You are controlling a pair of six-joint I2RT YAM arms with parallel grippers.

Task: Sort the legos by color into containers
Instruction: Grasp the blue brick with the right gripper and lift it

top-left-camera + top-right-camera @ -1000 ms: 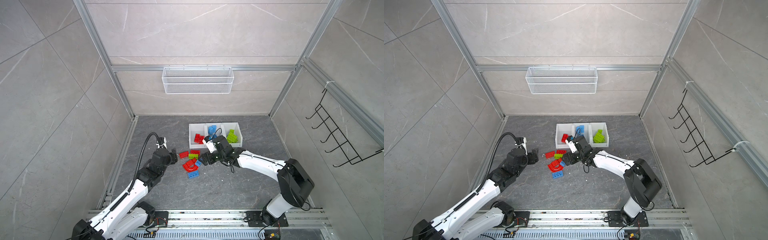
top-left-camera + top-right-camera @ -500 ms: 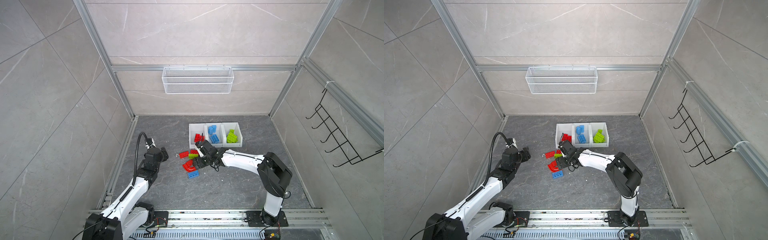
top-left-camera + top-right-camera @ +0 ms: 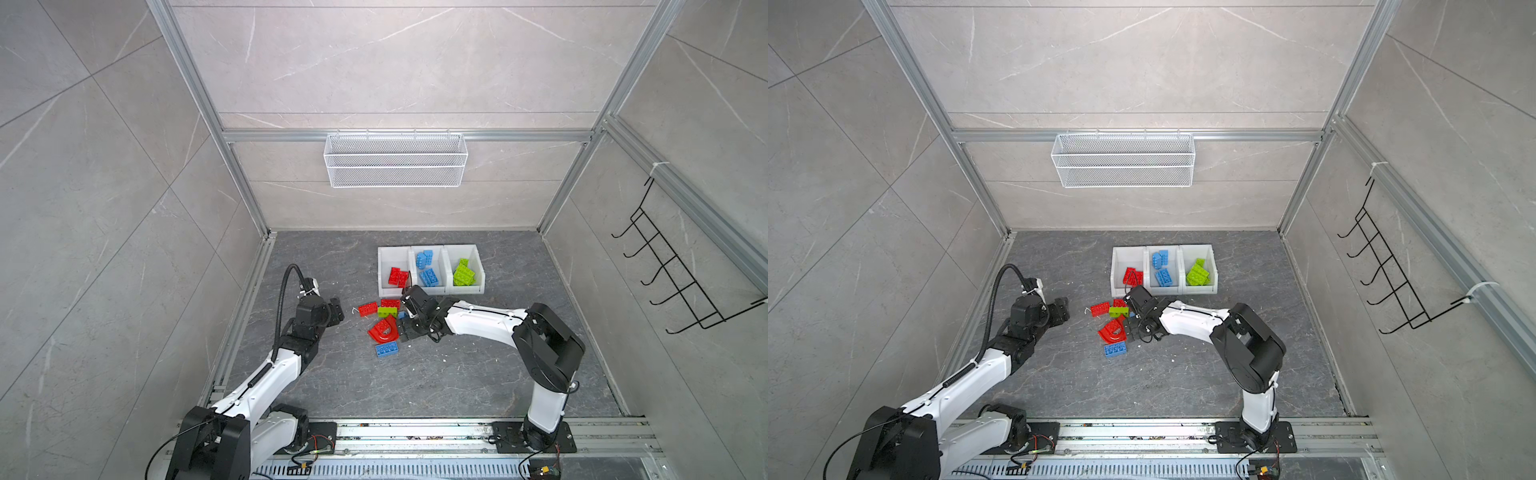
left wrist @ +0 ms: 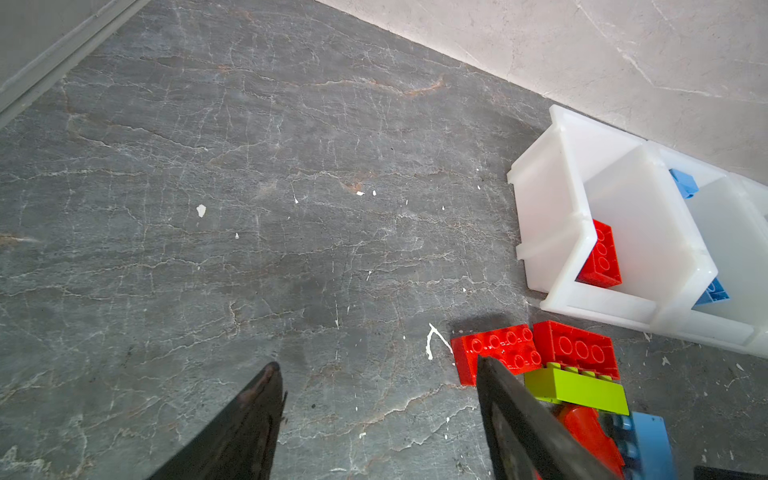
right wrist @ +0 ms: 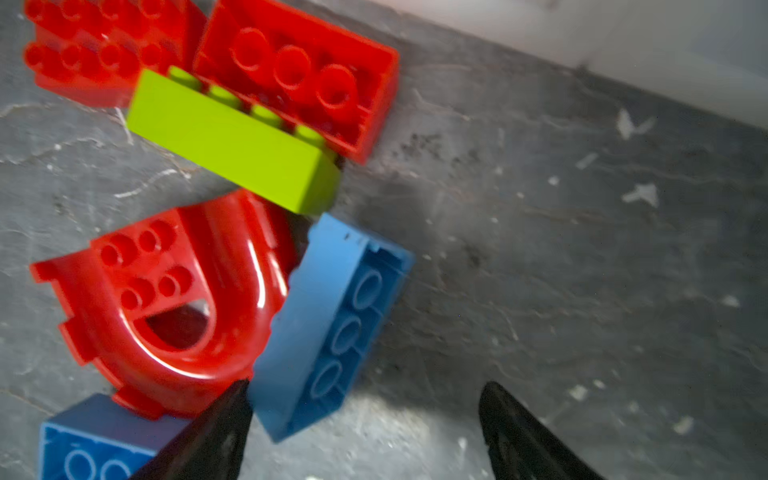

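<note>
Right wrist view sits close over glossy moulded plastic: a red arch piece (image 5: 178, 307) with a smooth curved channel and a patch of round studs, a blue brick (image 5: 332, 316) tipped on its long side so its hollow, tubed underside shows, a lime green brick (image 5: 232, 141) also on its side with its studs toward an upturned red brick (image 5: 299, 75), and a studs-up red brick (image 5: 95, 50) beyond. A second blue brick (image 5: 91, 444) lies flat against the arch's rounded end. The right gripper (image 5: 365, 388) has its black tapered fingers spread wide and holds nothing. One fingertip (image 5: 232, 407) sits at the seam between the arch and the tipped blue brick, though whether it touches I cannot tell, and the other is over bare floor. The left gripper (image 4: 376, 363) is likewise parted and empty, with only the dark matte floor (image 4: 249, 208), veined with pale cracks, between its fingers. In both top views these loose legos (image 3: 368, 308) lie in a tight cluster on the floor just in front of the containers (image 3: 465, 289) — three joined white plastic bins in a row — and between the two grippers. The left bin holds sorted red bricks (image 3: 397, 277), the middle one sorted blue bricks (image 3: 427, 276), the right one sorted lime bricks (image 3: 463, 274). A white wire mesh basket (image 3: 395, 166) hangs on the tiled back wall.
</note>
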